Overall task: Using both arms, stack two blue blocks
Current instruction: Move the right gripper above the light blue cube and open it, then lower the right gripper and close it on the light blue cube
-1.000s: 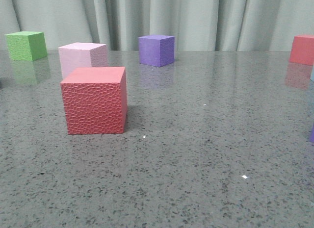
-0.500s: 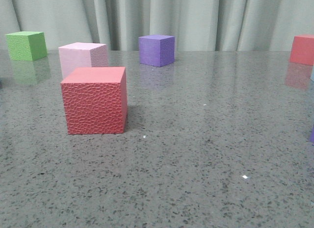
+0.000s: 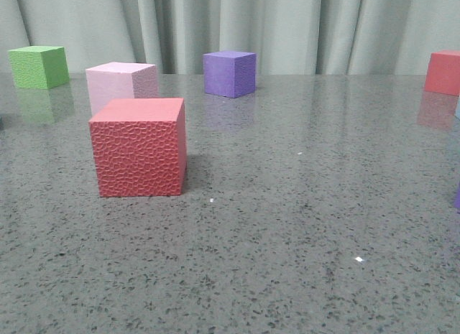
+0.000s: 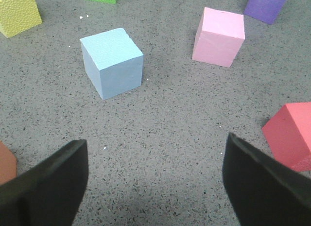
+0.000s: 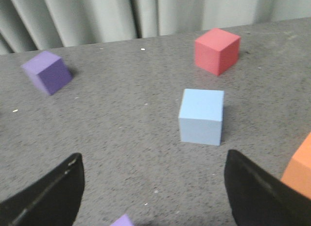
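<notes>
Left wrist view: one blue block [image 4: 112, 62] sits alone on the grey speckled table [image 4: 160, 153], all faces clear of other objects. Colour light sky-blue, matte, edges crisp, top face slightly paler than the two side faces in view. It is turned so that one vertical edge faces the camera. The left gripper [image 4: 155, 180] has its dark fingers [image 4: 48, 184] spread wide, nothing between them; the block lies ahead of the gap, toward the side of the finger just marked. A pink cube [image 4: 218, 37] stands well apart from the block, a purple cube [image 4: 266, 5] beyond it. A yellow cube [image 4: 17, 13] and a red cube [image 4: 290, 134] are cut by the frame edges.

Right wrist view, somewhat blurred: second blue block [image 5: 201, 116], same pale blue, smooth faces, resting flat on the table, free on all sides. Right gripper [image 5: 154, 187] likewise spread wide and empty; block lies ahead of the gap. A smooth red cube [image 5: 217, 50] stands beyond it; an orange object [image 5: 297, 170], probably another cube, is at the frame edge.

Front view: just a sliver of one blue block is in frame, at the right edge; a textured red cube [image 3: 139, 147] is nearest the camera.
</notes>
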{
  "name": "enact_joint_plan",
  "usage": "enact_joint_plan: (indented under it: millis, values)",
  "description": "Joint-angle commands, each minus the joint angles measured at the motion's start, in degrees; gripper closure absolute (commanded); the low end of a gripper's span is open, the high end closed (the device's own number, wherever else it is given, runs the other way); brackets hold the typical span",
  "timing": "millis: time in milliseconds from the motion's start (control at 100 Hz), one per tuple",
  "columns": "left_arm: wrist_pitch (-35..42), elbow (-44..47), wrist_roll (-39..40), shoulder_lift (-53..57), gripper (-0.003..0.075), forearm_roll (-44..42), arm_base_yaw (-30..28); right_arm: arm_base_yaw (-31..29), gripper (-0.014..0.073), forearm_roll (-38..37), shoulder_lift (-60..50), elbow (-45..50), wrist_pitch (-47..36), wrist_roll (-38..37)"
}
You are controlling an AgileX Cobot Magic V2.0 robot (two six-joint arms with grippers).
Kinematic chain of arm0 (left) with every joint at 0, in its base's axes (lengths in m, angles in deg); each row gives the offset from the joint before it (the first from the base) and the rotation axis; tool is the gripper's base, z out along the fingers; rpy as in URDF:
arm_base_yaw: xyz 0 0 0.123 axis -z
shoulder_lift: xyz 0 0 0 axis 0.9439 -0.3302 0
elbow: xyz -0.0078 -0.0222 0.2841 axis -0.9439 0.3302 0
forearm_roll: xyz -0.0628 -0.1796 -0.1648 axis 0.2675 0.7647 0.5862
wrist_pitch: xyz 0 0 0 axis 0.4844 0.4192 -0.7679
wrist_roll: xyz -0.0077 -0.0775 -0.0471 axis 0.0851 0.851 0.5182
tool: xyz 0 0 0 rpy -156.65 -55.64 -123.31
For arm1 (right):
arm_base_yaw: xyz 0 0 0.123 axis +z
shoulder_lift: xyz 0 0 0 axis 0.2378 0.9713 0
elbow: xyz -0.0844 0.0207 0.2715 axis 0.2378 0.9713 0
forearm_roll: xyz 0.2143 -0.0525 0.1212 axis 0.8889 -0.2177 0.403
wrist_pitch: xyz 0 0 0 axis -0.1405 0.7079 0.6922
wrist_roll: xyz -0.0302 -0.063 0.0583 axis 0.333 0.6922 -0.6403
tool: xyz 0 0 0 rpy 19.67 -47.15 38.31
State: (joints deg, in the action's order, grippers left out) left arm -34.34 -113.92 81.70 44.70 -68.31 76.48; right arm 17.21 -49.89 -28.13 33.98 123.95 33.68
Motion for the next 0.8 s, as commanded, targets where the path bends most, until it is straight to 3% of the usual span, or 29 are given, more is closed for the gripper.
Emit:
enact_joint_plan:
  millis: [0,430,790]
  values:
    - [3.42,-2.06,0.02,-0.51,0.0211,0.27,0.37,-0.46,0.0003,-4.49,4.92,-4.96,-2.5,-3.02]
    - [3.42,-2.06,0.02,-0.51,0.0228,0.27,0.37,-3.0,0.0003,-8.93,26.2,-19.34,0.15,-5.11]
    - [3.42,-2.06,0.02,-0.51,0.0228,0.27,0.37,-4.86,0.0003,-9.44,39.28,-23.43,-1.34,-5.05]
